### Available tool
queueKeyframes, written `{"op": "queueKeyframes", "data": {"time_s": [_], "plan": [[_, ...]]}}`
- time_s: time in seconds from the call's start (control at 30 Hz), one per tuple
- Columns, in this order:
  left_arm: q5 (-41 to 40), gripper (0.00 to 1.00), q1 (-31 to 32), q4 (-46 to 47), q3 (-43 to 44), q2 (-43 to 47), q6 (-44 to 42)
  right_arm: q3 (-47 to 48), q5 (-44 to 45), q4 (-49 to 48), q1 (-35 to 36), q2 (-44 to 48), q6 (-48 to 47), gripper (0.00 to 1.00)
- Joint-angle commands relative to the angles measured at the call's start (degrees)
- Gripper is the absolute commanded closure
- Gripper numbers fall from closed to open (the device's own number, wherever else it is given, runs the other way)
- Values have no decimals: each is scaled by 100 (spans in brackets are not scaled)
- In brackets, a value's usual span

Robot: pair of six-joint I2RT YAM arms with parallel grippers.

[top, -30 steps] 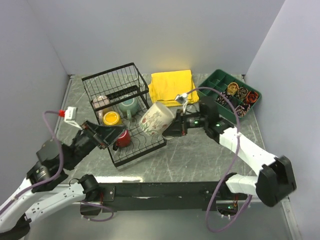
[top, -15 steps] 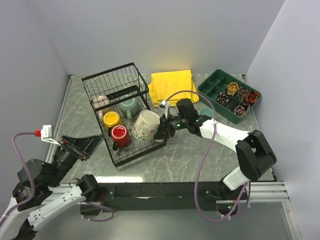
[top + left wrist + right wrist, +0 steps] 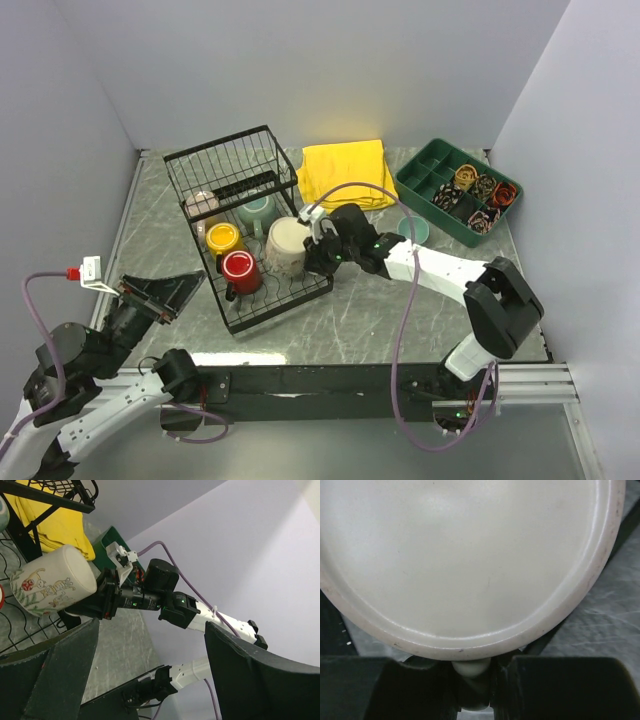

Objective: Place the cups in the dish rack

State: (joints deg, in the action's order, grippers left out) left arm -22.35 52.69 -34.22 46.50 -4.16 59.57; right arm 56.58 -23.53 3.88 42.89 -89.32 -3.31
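Cream mug (image 3: 285, 246) lowered, red mug (image 3: 240, 270) beside

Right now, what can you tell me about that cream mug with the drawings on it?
The cream mug looks like glossy ceramic, painted with green sprigs, red flowers and a small animal-like figure. It is tipped, mouth downward and plain pale base upward, over the wire tray of the black dish rack, beside the red cup. The right gripper holds it, pinching what seems to be its handle. I cannot tell whether it rests on the wires.
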Motion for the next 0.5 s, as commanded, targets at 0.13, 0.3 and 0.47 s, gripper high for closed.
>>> {"op": "queueKeyframes", "data": {"time_s": [0.13,0.3,0.47], "plan": [[-120,8,-13,-102,-18,82,116,749,1568,-941,429,-296,-890,100],[-138,8,-4,-129,-45,126,125,846,2193,-1196,667,-498,-1110,100],[-121,8,-4,-94,-115,153,134,969,2703,-1381,755,-788,-1207,100]]}}
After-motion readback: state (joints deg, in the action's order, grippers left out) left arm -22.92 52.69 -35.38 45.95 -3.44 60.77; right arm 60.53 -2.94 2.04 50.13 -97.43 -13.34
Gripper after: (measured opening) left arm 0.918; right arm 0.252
